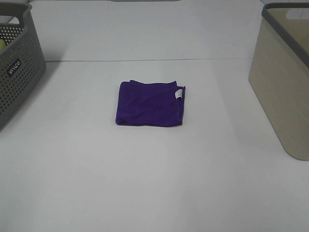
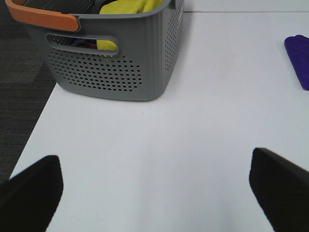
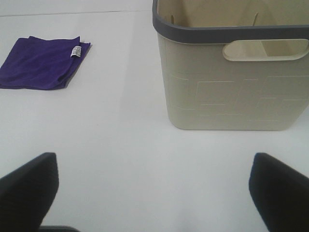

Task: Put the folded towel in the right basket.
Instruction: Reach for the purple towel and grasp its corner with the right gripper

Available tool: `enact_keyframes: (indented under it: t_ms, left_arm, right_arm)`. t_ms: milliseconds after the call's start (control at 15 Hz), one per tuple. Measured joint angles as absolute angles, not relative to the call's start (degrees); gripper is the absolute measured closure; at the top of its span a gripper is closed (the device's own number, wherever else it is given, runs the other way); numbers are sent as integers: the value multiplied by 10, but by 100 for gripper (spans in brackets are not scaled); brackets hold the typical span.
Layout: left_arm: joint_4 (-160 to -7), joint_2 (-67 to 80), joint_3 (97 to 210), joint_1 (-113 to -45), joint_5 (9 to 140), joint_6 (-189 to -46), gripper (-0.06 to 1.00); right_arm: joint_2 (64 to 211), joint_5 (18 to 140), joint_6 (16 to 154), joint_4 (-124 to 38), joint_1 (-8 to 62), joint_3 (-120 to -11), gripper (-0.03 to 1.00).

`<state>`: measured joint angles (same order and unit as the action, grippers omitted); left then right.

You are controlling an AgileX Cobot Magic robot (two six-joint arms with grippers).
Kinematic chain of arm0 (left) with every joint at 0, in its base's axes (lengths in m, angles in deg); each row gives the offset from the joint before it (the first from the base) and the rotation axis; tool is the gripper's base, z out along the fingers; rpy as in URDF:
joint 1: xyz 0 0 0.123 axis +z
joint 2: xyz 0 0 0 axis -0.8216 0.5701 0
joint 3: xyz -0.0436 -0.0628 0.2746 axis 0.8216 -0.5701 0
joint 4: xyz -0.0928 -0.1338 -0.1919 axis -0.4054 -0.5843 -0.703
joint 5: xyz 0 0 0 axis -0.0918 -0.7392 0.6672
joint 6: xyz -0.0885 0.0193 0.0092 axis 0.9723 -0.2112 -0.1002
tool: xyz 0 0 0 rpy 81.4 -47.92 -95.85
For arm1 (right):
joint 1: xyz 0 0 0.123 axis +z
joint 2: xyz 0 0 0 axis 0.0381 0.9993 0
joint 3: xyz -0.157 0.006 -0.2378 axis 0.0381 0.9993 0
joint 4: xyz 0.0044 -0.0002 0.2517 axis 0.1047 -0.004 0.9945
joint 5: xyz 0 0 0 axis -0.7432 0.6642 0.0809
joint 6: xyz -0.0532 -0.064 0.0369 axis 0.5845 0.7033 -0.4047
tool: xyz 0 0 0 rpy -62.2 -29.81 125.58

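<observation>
A folded purple towel (image 1: 150,104) with a small white tag lies flat in the middle of the white table. It also shows in the right wrist view (image 3: 41,69), and its edge shows in the left wrist view (image 2: 299,60). The beige right basket (image 1: 285,82) with a grey rim stands at the table's right side; it looks empty in the right wrist view (image 3: 231,92). My left gripper (image 2: 154,193) is open and empty, far from the towel. My right gripper (image 3: 154,193) is open and empty, in front of the beige basket. Neither gripper shows in the exterior view.
A grey perforated basket (image 1: 17,72) stands at the table's left side; in the left wrist view (image 2: 111,63) it has an orange handle and holds yellow cloth. The table's left edge and dark floor (image 2: 19,96) show there.
</observation>
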<state>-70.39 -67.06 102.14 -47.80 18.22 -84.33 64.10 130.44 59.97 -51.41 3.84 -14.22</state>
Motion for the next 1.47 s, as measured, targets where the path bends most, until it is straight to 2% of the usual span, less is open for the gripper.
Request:
enact_keyframes:
  t_ms: [1467]
  left_arm:
    - [-704,-671,1021,-478,182,-843,-5]
  right_arm:
    - [641,1304,599,-514,38,-142,-1]
